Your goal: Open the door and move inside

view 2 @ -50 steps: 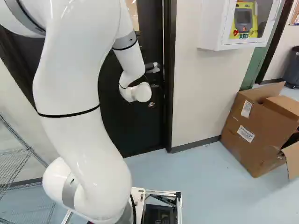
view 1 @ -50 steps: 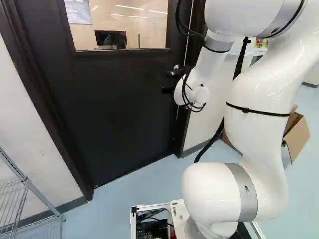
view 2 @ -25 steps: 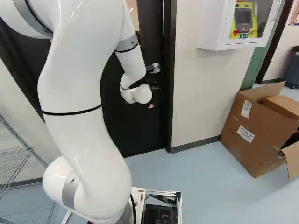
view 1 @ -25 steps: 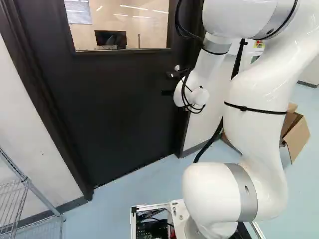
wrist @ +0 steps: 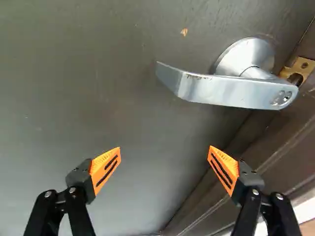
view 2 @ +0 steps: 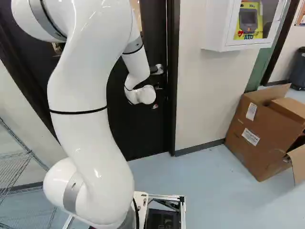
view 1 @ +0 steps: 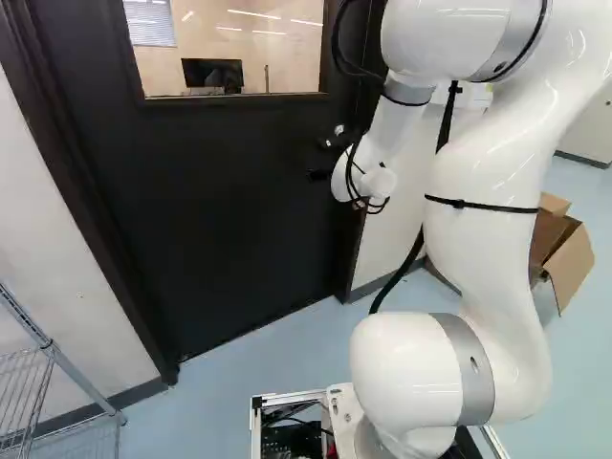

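White and long, stretched slightly farther toward the door [view 1: 220, 210] than half a second ago: the arm [view 1: 478, 210], with upper links shifted left in the left base view and right in the right base view. No drive of the base, judging by the unchanged lie of the wire shelf [view 1: 48, 354] and the cardboard box [view 2: 262, 133]. Door to all appearance still shut. Metal lever handle [wrist: 226, 91] mounted near its latch edge (a bit scuffed, by the look of it), ahead of the gripper [wrist: 165, 147] and apart from both fingers. Fingers spread wide, with nothing held. For the task, probably still the approach: nearer the door, but without any hold on the lever. Next, likely, a shift toward the frame-side finger to line up, then a turn of the lever. Main risk: bumping the door frame [view 2: 173, 95] or slipping off the lever.
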Controlling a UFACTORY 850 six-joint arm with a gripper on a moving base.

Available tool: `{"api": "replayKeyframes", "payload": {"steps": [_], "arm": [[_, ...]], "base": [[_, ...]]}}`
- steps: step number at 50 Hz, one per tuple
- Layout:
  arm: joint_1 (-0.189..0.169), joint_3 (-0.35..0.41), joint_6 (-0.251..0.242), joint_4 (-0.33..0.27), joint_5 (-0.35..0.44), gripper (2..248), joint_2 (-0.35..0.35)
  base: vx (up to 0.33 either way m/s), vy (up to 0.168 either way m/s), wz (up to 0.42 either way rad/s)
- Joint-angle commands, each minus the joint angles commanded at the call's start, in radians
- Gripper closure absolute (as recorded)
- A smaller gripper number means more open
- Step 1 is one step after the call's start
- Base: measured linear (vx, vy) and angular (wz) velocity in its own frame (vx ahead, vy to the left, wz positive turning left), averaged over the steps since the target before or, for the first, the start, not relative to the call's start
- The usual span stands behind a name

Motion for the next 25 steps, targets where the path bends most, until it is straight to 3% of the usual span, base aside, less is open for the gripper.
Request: {"api": "replayKeyframes", "payload": {"steps": [25], "arm": [[0.023, -0.083, 0.000, -0.032, 0.000, 3, -0.066]], "base": [[0.000, 0.000, 0.000]]}}
